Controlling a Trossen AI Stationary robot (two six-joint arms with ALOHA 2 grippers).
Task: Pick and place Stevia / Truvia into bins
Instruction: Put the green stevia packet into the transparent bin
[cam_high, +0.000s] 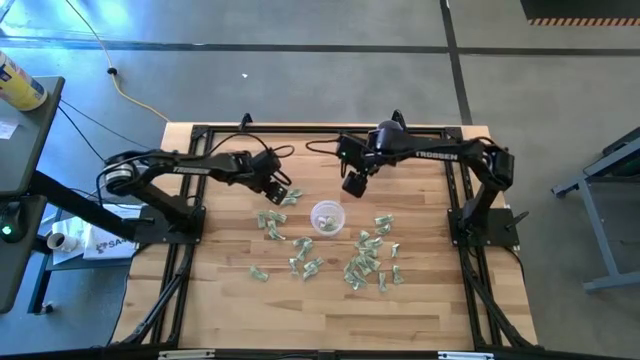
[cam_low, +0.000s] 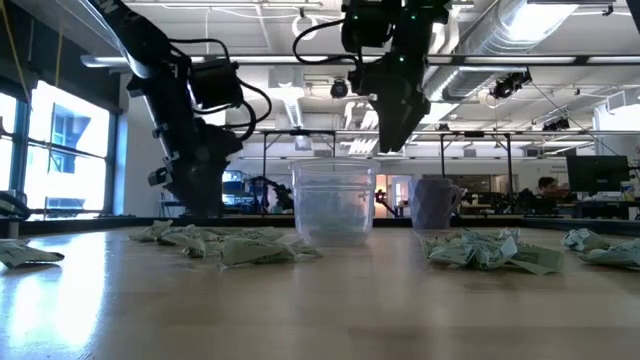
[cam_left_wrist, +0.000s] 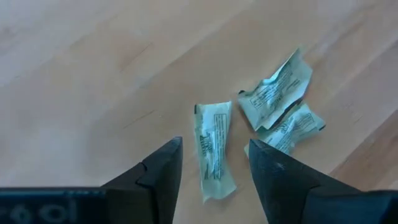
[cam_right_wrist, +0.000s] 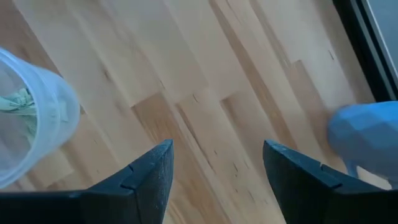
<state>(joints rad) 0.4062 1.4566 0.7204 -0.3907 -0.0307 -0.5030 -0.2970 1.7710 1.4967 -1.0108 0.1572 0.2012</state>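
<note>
Sachets of Stevia / Truvia (cam_high: 365, 262), pale green and white, lie scattered on the wooden table (cam_high: 420, 320) around the clear plastic cup (cam_high: 327, 216), which stands upright near the table's middle. The thickest cluster lies to the right of the cup and toward the near edge; a smaller group (cam_high: 272, 225) lies to its left. At least one sachet (cam_right_wrist: 15, 102) sits inside the cup.

Left gripper (cam_left_wrist: 212, 165): positioned left of the cup and toward the far edge, close over three sachets. Its fingers are spread, empty, with one sachet (cam_left_wrist: 214, 149) lying flat on the wood between the fingertips; two crumpled sachets (cam_left_wrist: 280, 102) lie just beside it.

Right gripper (cam_right_wrist: 214, 165): raised above the table just behind the cup, toward the far edge. Its fingers are parted and hold nothing; bare wood shows between them, with the cup's rim off to one side.
</note>
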